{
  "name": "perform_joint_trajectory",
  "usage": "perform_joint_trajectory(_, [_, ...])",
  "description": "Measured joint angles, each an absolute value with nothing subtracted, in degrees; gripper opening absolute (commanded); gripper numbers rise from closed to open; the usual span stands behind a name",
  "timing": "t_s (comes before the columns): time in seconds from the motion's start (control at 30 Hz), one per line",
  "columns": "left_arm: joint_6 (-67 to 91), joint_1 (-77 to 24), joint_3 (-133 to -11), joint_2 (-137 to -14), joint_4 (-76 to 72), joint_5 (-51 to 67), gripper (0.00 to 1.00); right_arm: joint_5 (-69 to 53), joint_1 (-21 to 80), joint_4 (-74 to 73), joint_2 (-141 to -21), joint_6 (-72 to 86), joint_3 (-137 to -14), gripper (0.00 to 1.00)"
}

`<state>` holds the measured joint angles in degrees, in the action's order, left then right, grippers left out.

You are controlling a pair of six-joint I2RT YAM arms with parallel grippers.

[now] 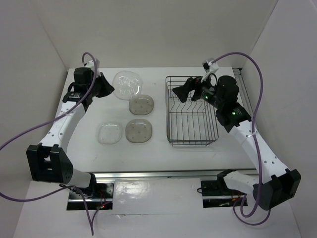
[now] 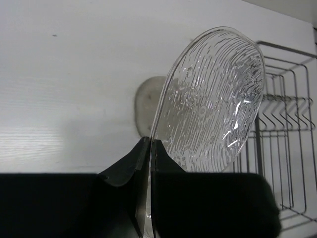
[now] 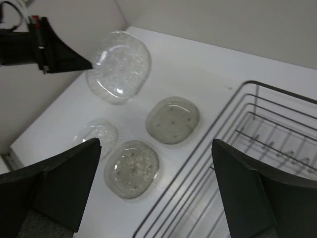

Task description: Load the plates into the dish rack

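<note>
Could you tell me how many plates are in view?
4. The left gripper holds one clear plate; another clear plate and two greyish-tan plates lie on the table beside the dish rack. None seems hidden.

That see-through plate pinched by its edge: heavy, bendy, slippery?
Probably stiff: the clear plate shows no sag though the left gripper pinches only its rim. Likely light, being thin. Its glossy surface might slip.

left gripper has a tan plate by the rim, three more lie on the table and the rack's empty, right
Not quite. The held plate in the left gripper is clear, not tan; the left wrist view shows it. Three more, two tan plates and one clear plate, lie on the table, and the rack is empty.
</note>
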<state>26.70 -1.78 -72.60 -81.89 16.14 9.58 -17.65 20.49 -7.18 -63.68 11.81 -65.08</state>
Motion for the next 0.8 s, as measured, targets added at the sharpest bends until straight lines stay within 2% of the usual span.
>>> perform_joint_trajectory(0.17, [25.56, -5.34, -70.94, -79.55, 14.5, 15.49, 0.0, -25.02, 20.78, 1.02, -68.14, 14.37, -64.16, 1.0])
perform_joint_trajectory(0.37, [25.47, -6.48, -69.01, -76.53, 12.47, 21.63, 0.0, -26.22, 24.97, 3.05, -75.5, 14.81, -64.6, 0.99])
perform_joint_trajectory(0.6, [25.45, -10.85, -67.96, -73.52, 9.87, 27.31, 0.0, -25.71, 28.08, 3.97, -80.99, 14.52, -65.73, 0.83])
perform_joint_trajectory(0.63, [25.45, -11.27, -67.96, -73.45, 9.63, 27.88, 0.0, -25.63, 28.27, 4.12, -81.71, 14.5, -66.02, 0.75])
perform_joint_trajectory(0.7, [25.45, -11.46, -67.96, -73.43, 9.28, 28.86, 0.0, -25.3, 28.64, 4.84, -82.83, 14.31, -66.39, 0.66])
perform_joint_trajectory(0.8, [25.43, -11.4, -67.88, -73.43, 9.19, 29.02, 0.0, -24.93, 29.23, 5.58, -83.85, 14.5, -67.05, 0.62])
